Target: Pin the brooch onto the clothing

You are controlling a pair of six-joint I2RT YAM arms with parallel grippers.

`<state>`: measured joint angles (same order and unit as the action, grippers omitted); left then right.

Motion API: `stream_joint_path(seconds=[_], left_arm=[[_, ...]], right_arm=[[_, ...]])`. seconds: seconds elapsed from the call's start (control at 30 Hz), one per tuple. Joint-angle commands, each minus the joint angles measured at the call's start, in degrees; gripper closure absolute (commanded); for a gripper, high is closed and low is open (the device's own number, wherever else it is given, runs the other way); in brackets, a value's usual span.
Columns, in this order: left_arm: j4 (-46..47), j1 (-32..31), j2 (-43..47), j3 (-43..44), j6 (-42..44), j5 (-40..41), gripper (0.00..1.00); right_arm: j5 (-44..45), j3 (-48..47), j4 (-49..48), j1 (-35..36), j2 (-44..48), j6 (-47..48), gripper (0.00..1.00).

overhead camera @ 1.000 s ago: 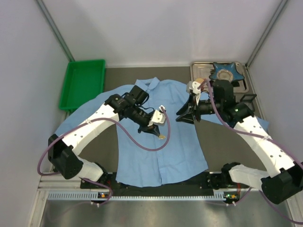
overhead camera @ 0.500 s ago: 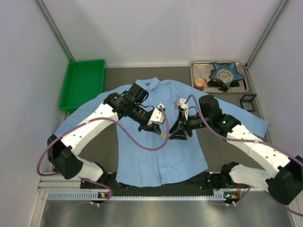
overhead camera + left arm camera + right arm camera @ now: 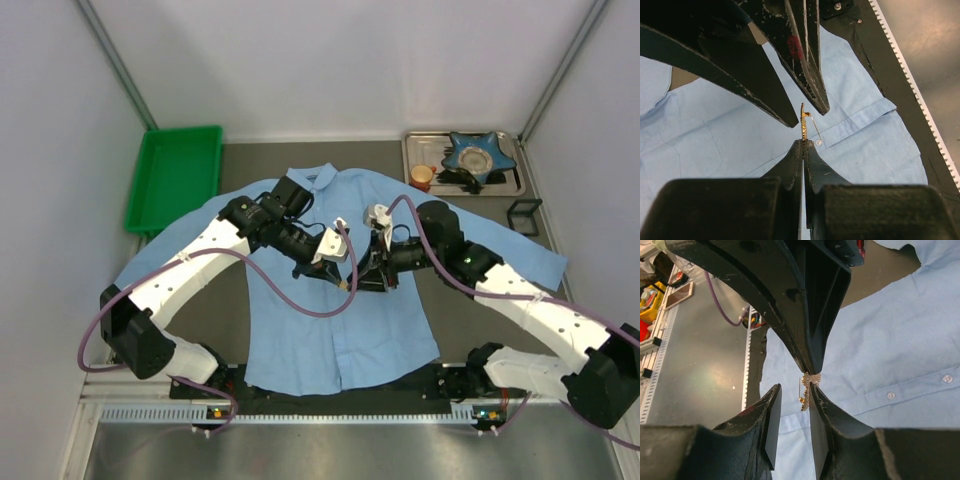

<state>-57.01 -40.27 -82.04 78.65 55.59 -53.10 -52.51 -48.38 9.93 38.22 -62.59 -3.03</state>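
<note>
Now: brooch [image 3: 803,125] over shirt [image 3: 300,335] front, handover pending

Brooch sits edge-on above the shirt, by the button strip [image 3: 860,120]. Left gripper [image 3: 803,146] is clamped tight on one end. Long axis runs straight out from those tips twd the right gripper [image 3: 794,388], whose jaws stand apart w/ the ornament btwn them, close to one finger. Its pin wire [image 3: 816,128] angles off sideways. Prob. next: right jaws must close across that free end.

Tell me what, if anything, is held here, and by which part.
The left gripper pinches the brooch by one edge between its fingertips. The right gripper straddles it, open, holding nothing.
</note>
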Motion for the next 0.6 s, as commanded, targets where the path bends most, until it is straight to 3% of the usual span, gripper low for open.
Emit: stream_joint_path(seconds=[0.0,0.3,0.43,0.53,0.57], left_arm=[[1.3,0.0,-0.1,1.6,0.2,-2.4,1.0],[2.1,0.1,-0.2,1.5,-0.6,-2.3,1.0],[1.9,0.1,-0.1,1.0,-0.6,-2.3,1.0],[2.2,0.1,0.0,0.7,-1.2,-1.6,1.0],[2.5,0.2,0.0,0.7,-2.1,-1.0,0.94]], right_arm=[[0.7,-1.3,-4.8,1.2,-1.0,-2.7,0.72],[4.0,-2.2,-4.7,2.9,-2.7,-1.2,0.81],[5.1,-2.2,-4.6,3.0,-2.9,-1.1,1.0],[5.9,-2.7,-4.5,3.0,-3.0,-0.8,1.0],[6.5,-2.9,-4.6,3.0,-2.9,-0.8,1.0]])
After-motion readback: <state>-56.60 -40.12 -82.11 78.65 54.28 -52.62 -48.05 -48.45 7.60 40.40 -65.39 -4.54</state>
